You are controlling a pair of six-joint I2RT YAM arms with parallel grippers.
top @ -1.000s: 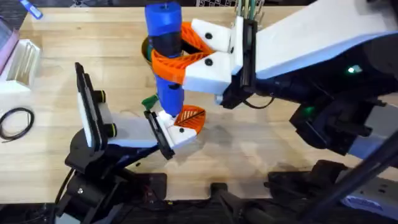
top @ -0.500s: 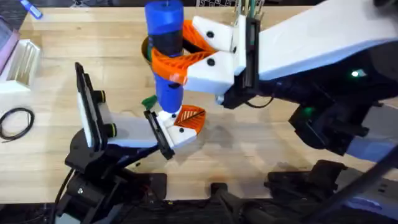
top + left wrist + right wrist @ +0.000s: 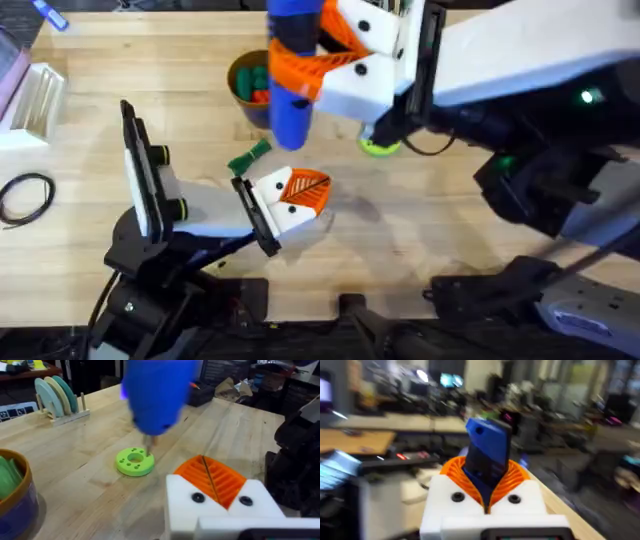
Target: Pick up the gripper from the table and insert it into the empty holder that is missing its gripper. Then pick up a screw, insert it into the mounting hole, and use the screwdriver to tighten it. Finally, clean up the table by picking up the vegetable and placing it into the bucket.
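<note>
Pale wooden table point(image 3: 90, 240) carries the scene, with a cluttered workshop behind it in the wrist views. Raised above the table's far middle, the right gripper point(image 3: 325, 50) clamps the screwdriver point(image 3: 292, 75) upright between its orange ribbed pads, blue body pointing down; the right wrist view shows the blue and black tool point(image 3: 487, 455) squeezed between the two orange fingers. From the left wrist, the screwdriver's blurred blue body point(image 3: 157, 395) and thin tip hang over a flat bright green disc point(image 3: 135, 461) lying on the wood. The left gripper point(image 3: 290, 200) rests low near the table's middle, its orange finger point(image 3: 212, 477) seated on white blocks; whether it is open or closed cannot be told. The dark green vegetable point(image 3: 248, 157) lies on the table just beyond it. The bucket point(image 3: 245, 85) stands farther back, beside the screwdriver, holding green and red pieces.
</note>
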